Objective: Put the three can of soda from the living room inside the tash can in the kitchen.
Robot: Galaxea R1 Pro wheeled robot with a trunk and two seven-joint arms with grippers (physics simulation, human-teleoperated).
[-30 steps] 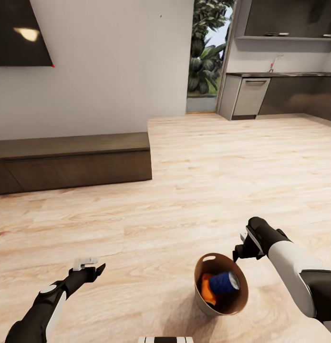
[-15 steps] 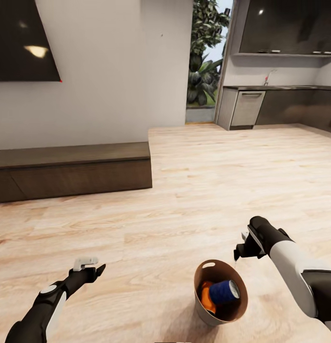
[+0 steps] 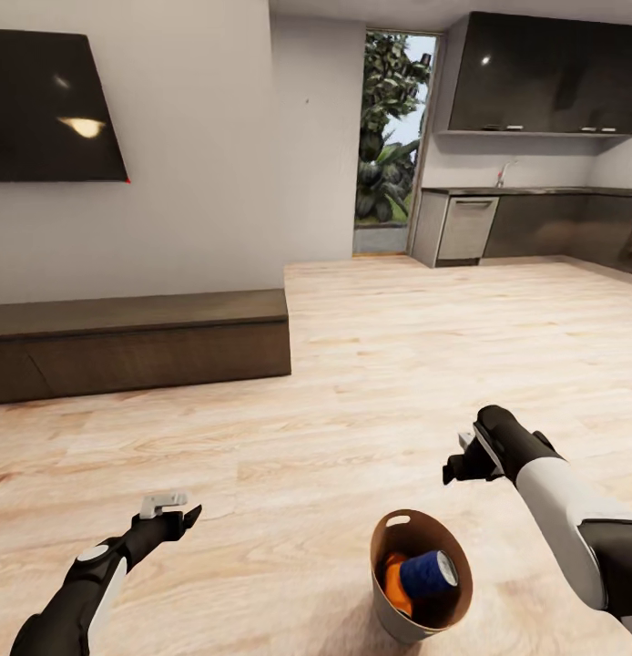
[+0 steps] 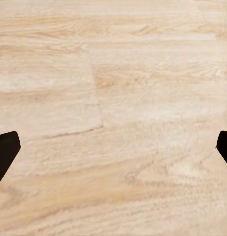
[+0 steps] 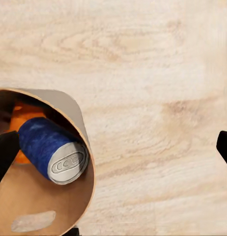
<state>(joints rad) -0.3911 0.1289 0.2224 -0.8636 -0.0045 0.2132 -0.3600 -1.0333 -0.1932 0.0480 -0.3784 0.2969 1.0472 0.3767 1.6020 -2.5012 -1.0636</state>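
Observation:
The tash can [image 3: 389, 616] stands on the wooden floor just ahead of me, grey outside and coppery brown inside. In it lies the dark blue can of soda [image 3: 426, 574], on top of an orange can [image 3: 395, 583]; I cannot tell if there is a second orange can. My right gripper [image 3: 456, 466] hangs open above and beyond the bin's rim, holding nothing. Its wrist view looks down on the bin [image 5: 70, 106], the blue can [image 5: 48, 147] and some orange [image 5: 22, 116]. My left gripper [image 3: 176, 511] is open over bare floor, its fingertips [image 4: 5, 152] wide apart.
A long dark low cabinet [image 3: 134, 342] runs along the left wall under a wall TV [image 3: 52, 109]. The kitchen [image 3: 535, 219], with dark wall cabinets and a steel appliance front, lies far back right beside a doorway with plants [image 3: 389, 146]. Wooden floor stretches between.
The whole view has shifted, showing more of the wall and kitchen, with the bin lower in the picture. My right gripper now stands farther from the bin's rim. Both grippers stay open.

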